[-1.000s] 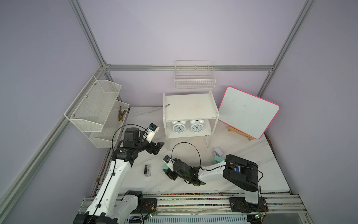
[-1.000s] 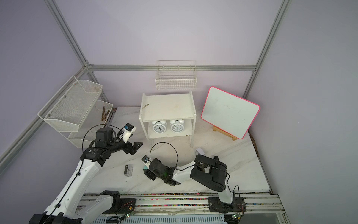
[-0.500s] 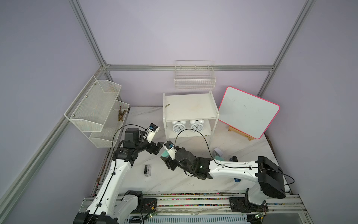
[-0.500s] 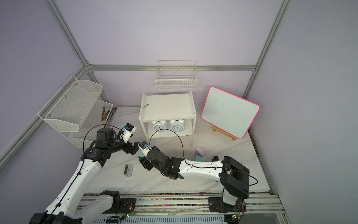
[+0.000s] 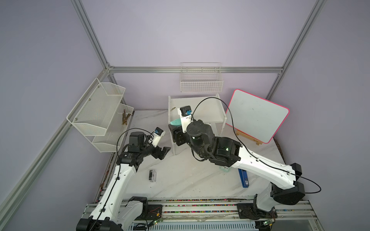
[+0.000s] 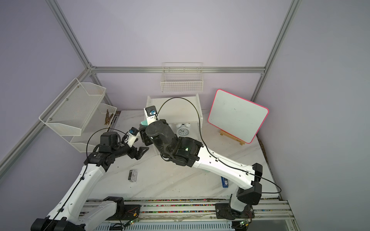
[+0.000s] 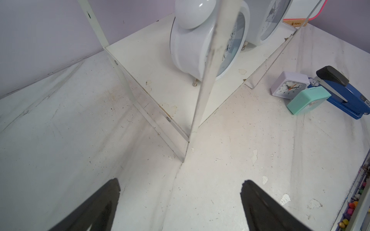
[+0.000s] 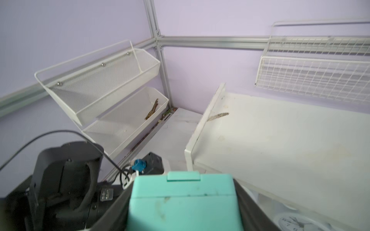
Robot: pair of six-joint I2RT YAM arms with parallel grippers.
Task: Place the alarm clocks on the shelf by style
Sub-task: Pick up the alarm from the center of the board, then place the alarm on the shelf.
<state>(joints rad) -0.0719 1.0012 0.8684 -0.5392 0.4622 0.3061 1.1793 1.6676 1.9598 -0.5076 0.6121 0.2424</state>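
Altogether: two twin-bell clocks (image 7: 188, 46) (image 7: 268, 24), two mint clocks (image 8: 182, 202) (image 7: 306, 100), lilac clock (image 7: 288, 88), clear clock (image 5: 152, 175).

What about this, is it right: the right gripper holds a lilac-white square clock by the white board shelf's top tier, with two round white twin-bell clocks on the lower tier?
Not quite: the right wrist view shows the right gripper holding a mint green square clock, not a lilac-white one. The rest stands: it is by the top tier of the white board shelf, twin-bell clocks below.
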